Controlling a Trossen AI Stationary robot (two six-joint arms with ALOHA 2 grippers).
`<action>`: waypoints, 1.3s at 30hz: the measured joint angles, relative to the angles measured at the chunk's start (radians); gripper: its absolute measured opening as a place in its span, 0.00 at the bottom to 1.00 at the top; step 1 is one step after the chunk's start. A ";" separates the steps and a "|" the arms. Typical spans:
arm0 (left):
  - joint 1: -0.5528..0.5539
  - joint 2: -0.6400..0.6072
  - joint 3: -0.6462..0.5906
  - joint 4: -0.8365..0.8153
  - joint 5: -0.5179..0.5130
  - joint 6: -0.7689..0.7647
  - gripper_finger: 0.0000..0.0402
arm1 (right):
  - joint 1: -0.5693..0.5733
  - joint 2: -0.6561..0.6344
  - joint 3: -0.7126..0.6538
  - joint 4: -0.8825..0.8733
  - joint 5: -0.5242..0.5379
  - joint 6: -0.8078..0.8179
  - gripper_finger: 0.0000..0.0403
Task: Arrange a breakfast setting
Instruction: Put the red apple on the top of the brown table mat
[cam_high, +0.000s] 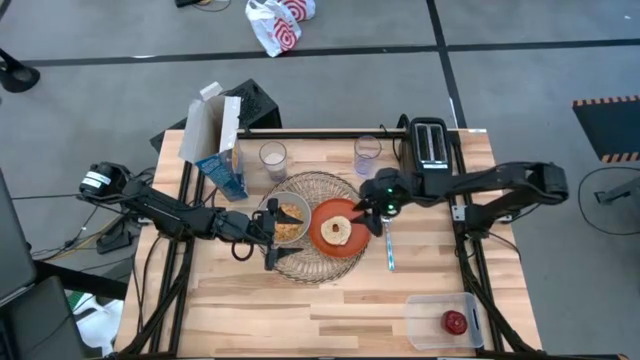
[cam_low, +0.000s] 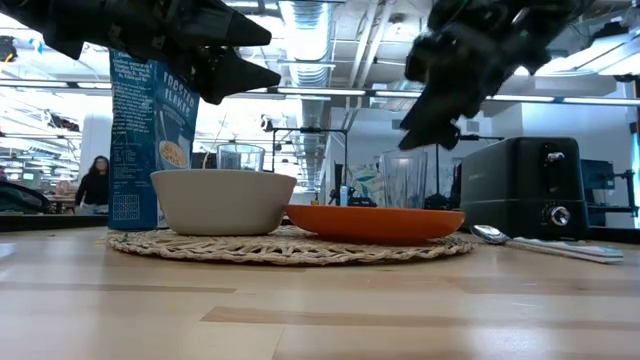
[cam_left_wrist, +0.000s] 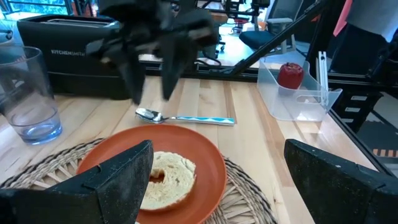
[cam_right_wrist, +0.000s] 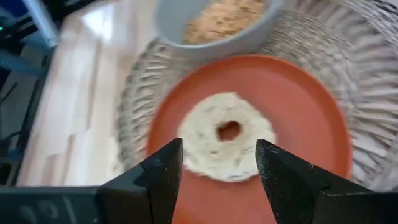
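The round bread (cam_high: 337, 229) lies flat on the orange plate (cam_high: 318, 235), which sits beside the grey bowl (cam_high: 287, 222) of cereal on the round wire mat (cam_high: 310, 265). My right gripper (cam_high: 365, 213) is open just above the plate's right rim; the bread shows between its fingers in the right wrist view (cam_right_wrist: 227, 135). My left gripper (cam_high: 268, 232) is open and empty, above the bowl. The metal spoon (cam_high: 389, 250) lies right of the mat. Two clear glasses (cam_high: 272, 156) (cam_high: 367, 152) and the blue-white cereal box (cam_high: 224, 172) stand behind. The red apple (cam_high: 455, 322) sits in a clear tub.
The black toaster (cam_high: 430, 145) stands at the far right of the table, behind my right arm. The clear plastic tub (cam_high: 445, 320) is at the near right corner. An open cardboard box (cam_high: 208, 125) stands at the far left. Bare wood lies along the near edge.
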 joint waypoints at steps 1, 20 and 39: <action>0.000 0.000 0.000 0.000 0.000 0.000 0.87 | 0.014 -0.020 0.000 -0.013 0.000 -0.007 0.57; -0.002 0.006 0.000 0.085 0.035 -0.046 0.87 | 0.174 -0.102 -0.001 -0.066 0.001 -0.008 0.57; -0.137 0.044 0.026 0.127 -0.083 -0.112 0.87 | 0.492 -0.075 0.233 -0.315 0.159 0.157 0.57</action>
